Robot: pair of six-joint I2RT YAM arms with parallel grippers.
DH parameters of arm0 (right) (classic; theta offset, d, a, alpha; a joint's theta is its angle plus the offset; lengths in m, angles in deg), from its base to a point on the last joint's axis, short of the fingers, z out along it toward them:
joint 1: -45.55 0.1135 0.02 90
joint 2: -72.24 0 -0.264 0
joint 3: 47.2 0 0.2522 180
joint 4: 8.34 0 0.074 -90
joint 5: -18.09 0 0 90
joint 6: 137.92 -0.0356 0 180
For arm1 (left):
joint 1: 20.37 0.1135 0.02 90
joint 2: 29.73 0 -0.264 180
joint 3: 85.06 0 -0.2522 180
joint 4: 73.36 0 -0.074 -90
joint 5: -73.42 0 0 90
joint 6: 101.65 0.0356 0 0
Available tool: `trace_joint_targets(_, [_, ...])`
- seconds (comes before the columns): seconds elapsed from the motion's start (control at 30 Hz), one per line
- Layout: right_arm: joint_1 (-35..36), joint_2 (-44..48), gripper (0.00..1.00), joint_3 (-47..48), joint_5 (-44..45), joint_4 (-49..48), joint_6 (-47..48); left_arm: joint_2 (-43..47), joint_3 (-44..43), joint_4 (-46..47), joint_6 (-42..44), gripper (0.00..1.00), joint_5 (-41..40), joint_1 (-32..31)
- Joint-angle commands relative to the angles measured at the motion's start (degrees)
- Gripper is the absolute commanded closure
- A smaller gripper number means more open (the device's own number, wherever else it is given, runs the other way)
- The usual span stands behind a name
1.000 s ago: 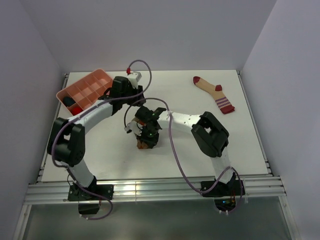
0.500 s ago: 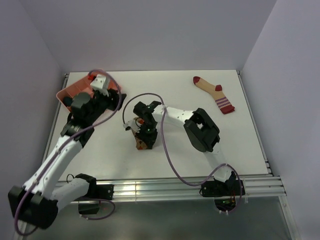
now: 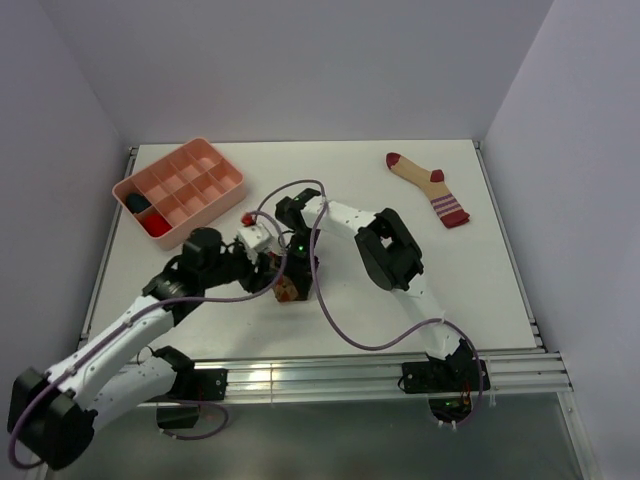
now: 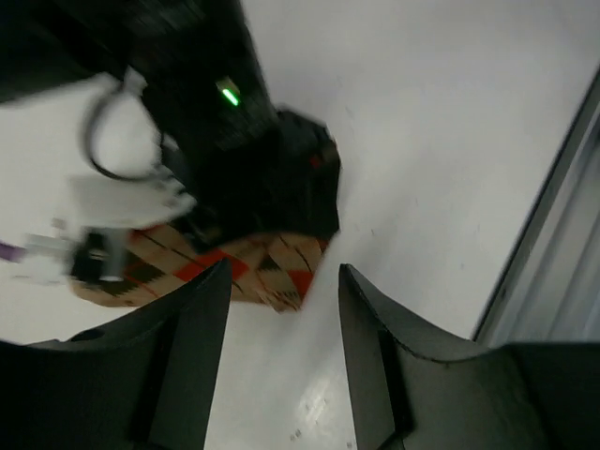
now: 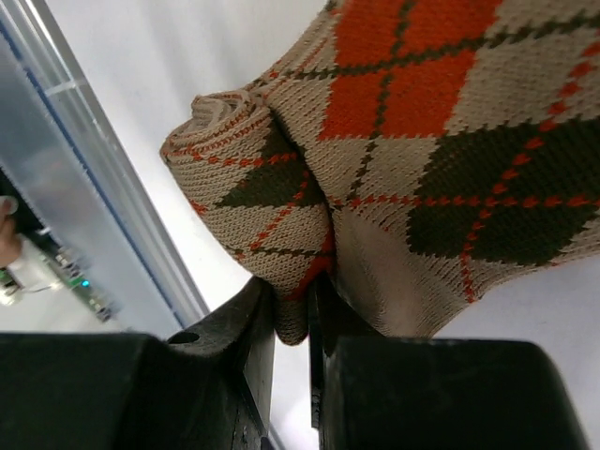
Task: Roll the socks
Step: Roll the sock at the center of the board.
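Fabric is sitting clamped in the right tool [image 5: 292,309]: a fold of the argyle sock [image 5: 394,141], with the fingers drawn together on the knit and only cloth between them. The sock is lying bunched on the worktop [image 3: 480,280] directly under this tool. The left tool [image 4: 283,277] is hovering well above the worktop with its fingers apart and nothing between them. The sock's near edge is lying well below its fingertips.

Step in hand, as I am reading it: winding the argyle sock into a roll, part done.
- The right tool should be gripping the fold firmly, since a thin pinch of knit is likely to slip once the wrist is turning.
- The left tool is still too high to pin the loose part down or take the bundle. It should be closing on several layers, not one.
- Turns should be going slowly and squarely, or the roll will be coming out skewed or dragging across the worktop.

Sock's look:
- It is showing tan knit with orange and dark olive diamonds, crossed by thin red stitched lines.
- One end is curling into a small tight scroll just left of the right tool's fingers, and the rest is spreading looser above them.

The striped sock [image 3: 428,187] is lying flat and unrolled, well apart from both tools and far off to the right tool's right.
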Motion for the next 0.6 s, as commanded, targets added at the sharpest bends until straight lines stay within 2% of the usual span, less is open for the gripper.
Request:
trace_joint_targets(0.0, [-0.3,-4.7,1.00,-0.9,6.7,2.1,2.8,-6.3,-1.8,-9.2,7.8,0.45,-0.1,-4.6])
trace_joint_targets(0.27, [-0.3,-5.6,1.00,-0.3,6.5,2.2,2.9,-18.0,-2.9,-8.1,10.8,0.45,-6.8,-10.9])
trace_joint_targets(0.57, [-0.3,-4.8,1.00,-2.6,6.5,0.7,2.9,-24.3,-2.9,-1.2,11.0,0.45,-13.0,-15.6])
